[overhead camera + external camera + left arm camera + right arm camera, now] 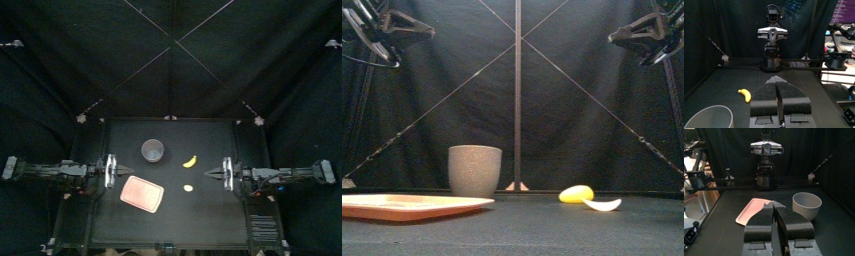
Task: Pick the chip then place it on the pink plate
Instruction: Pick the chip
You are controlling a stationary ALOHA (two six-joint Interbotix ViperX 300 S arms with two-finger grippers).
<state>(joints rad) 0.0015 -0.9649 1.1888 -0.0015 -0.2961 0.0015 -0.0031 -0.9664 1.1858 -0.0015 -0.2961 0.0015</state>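
- The pink plate (143, 193) lies flat on the front left part of the desk (207, 225).
- The chip (189, 187), a small pale yellow piece, rests on the desk to the right of the plate and apart from it, near the middle of the desk. The front view shows it as a thin curved sliver (604, 205) lying low on the surface.
- The left pincer (110, 173) hangs over the desk's left edge, well above the surface. Its jaws are pressed together on nothing.
- The right pincer (221, 173) faces it from the right edge at the same height, also closed tight and holding nothing.
- Both pincers are well apart from the chip, which lies between them and a little nearer the front.
- A yellow banana (190, 160) lies behind the chip, not touching it.
- A grey cup (154, 150) stands upright farthest back, to the left of the banana.
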